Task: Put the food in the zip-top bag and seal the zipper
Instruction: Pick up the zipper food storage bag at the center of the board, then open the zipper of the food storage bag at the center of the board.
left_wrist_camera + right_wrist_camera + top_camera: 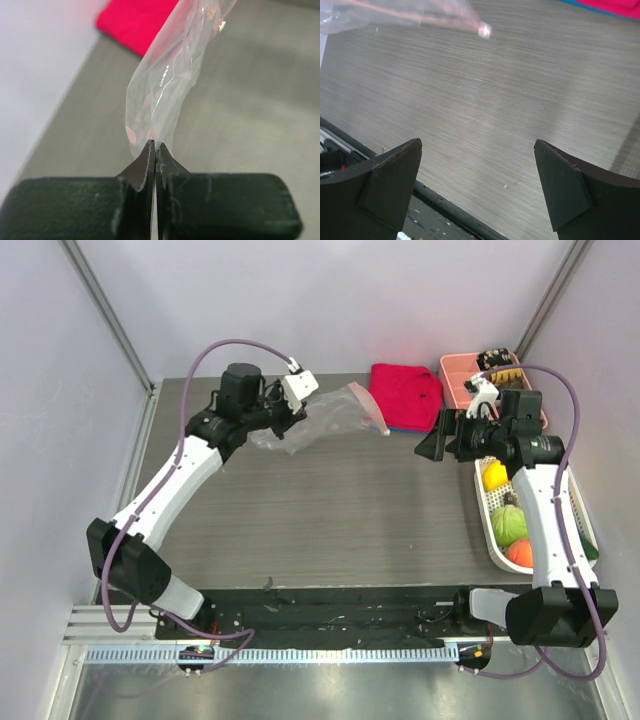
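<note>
Slippage is threatening: left hand (154, 148) is pinching the bag (325, 420) by a thin edge at eleven o'clock; right hand (477, 145) is hovering wide, empty.

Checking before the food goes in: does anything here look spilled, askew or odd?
Nothing spilled. Only the zip-top bag stands out: crumpled and pinched at one edge by the shut left gripper. The toy food sits in its white basket.
</note>
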### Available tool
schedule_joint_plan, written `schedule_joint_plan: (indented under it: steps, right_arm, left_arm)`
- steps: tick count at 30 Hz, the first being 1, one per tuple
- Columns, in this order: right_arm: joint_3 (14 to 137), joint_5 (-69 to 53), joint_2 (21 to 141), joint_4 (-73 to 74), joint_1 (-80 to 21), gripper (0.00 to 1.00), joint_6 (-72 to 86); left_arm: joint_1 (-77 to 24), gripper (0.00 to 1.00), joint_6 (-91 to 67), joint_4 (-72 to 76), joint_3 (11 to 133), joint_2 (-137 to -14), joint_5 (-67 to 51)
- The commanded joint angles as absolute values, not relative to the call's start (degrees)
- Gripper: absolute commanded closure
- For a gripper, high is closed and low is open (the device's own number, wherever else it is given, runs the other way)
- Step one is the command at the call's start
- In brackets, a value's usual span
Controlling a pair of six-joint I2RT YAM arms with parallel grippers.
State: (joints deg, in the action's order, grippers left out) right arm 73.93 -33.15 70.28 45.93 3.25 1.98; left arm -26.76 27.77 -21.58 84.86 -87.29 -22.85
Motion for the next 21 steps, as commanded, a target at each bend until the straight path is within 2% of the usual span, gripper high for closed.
schedule_joint_plan:
  steps: [1,3,5,10,16,21]
  right_arm:
    - [75.8,-37.6,61.8,44.7,3.3,0.0,-7.7]
    - [75.4,-38.9,59.3,45.3,3.3,0.02,-14.6]
    - [74.4,-41.6,55.6,46.0,3.3,0.09,-19.6]
    - [71.5,-52.4,49.8,46.2,3.3,0.22,-26.1]
    - [63.6,-58.9,45.4,36.6,3.2,0.3,-23.2]
    - [60.9,-59.7,48.0,29.1,2.1,0.41,-20.5]
  left_arm:
    - [-23.0,1.0,17.8,-38.7,89.2,-86.0,-40.8]
    - [-21.9,1.0,17.8,-44.2,90.6,-85.7,-45.9]
    - [-21.7,1.0,22.3,-49.9,91.1,-85.4,-50.7]
    - [-21.4,1.0,22.9,-47.9,86.5,-81.1,-53.8]
    - [-21.4,1.0,25.1,-52.6,88.5,-81.8,-60.3]
    - [-21.4,1.0,28.9,-57.8,89.9,-83.2,-62.6]
